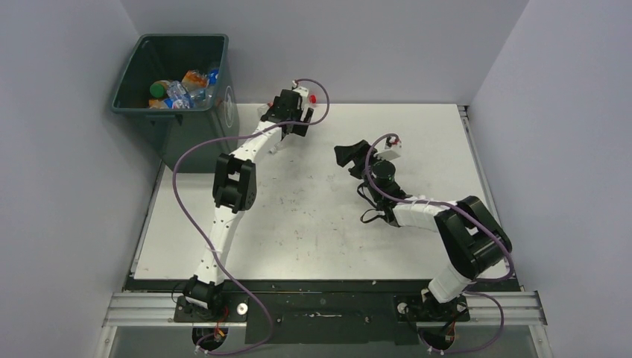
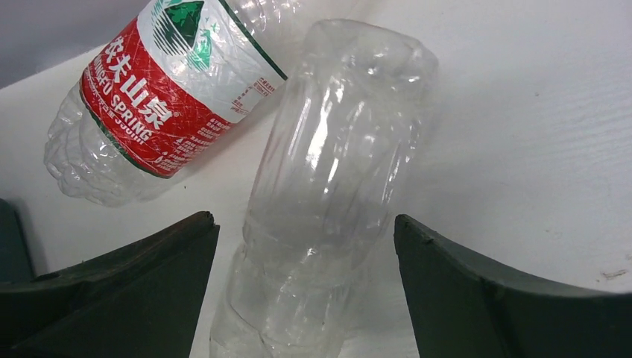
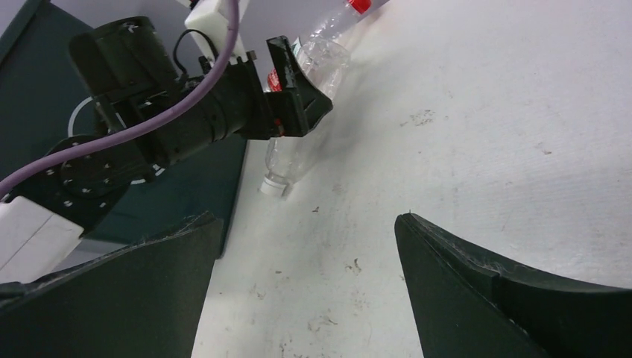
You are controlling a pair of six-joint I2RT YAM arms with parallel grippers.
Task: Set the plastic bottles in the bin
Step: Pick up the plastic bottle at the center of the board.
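Observation:
A clear, unlabelled plastic bottle [image 2: 328, 186] lies on the white table between the fingers of my left gripper [image 2: 305, 231]. The gripper is open, with a gap on each side of the bottle. Beside it lies a second clear bottle with a red and white label [image 2: 160, 82]. In the top view my left gripper [image 1: 298, 119] reaches to the far edge of the table, right of the bin [image 1: 170, 112], and a red cap [image 1: 312, 98] shows past it. Several bottles [image 1: 182, 89] lie inside the bin. My right gripper [image 1: 346, 154] hovers open and empty over mid-table.
The right wrist view shows the left gripper [image 3: 294, 89] over the white-capped clear bottle's middle, with the bin's dark wall [image 3: 201, 171] to its left. Grey walls enclose the table on three sides. The tabletop [image 3: 462, 134] is scuffed.

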